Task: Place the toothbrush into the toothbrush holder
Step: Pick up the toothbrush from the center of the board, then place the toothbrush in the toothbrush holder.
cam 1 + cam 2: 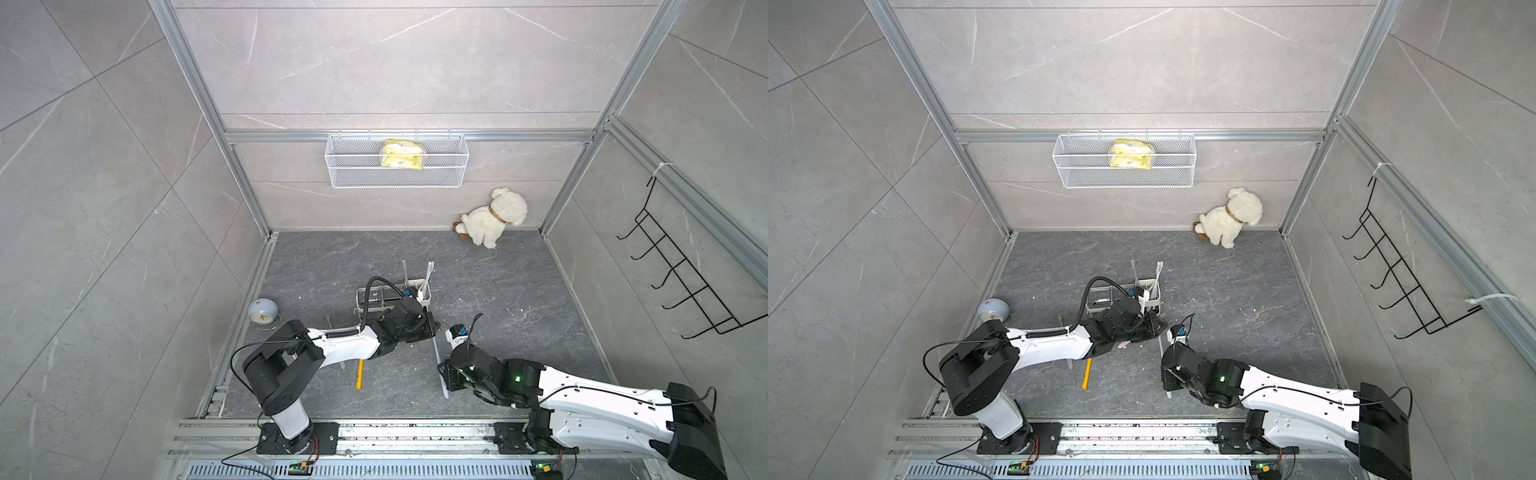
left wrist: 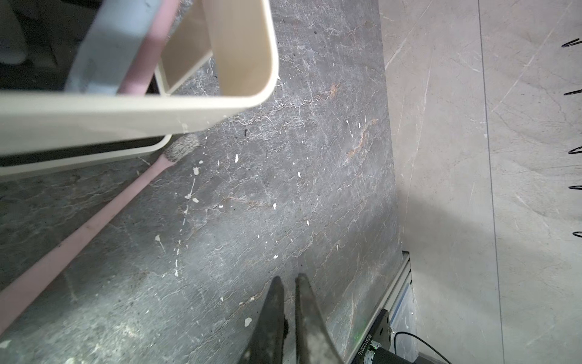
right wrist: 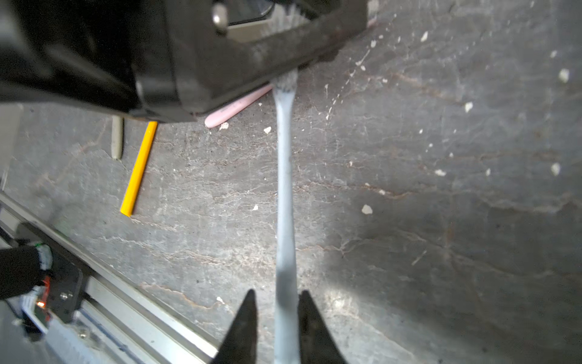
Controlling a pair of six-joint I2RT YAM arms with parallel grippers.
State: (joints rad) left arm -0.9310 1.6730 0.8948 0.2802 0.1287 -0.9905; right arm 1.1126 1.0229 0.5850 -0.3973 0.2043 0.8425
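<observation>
Right wrist view: the toothbrush [image 3: 285, 189] is seen held up off the floor, its handle straddled by the right gripper [image 3: 278, 293]. The fingers are parted a little, with a slit of floor showing on one side, so nothing is gripped by them. In a top view the brush is near and right of the holder [image 1: 424, 296], apart from it. The left gripper [image 2: 289, 280] is closed on the brush near its head, beside the holder.

The brush is best carried to the holder by the left gripper, tipped upright and lowered handle-first into a slot at the holder's right end. The right arm should be drawn back first, since the left gripper has the brush by its head end.

No brand can be read. A row of digits in the left wrist view is perhaps a serial, too blurred to be made out.
</observation>
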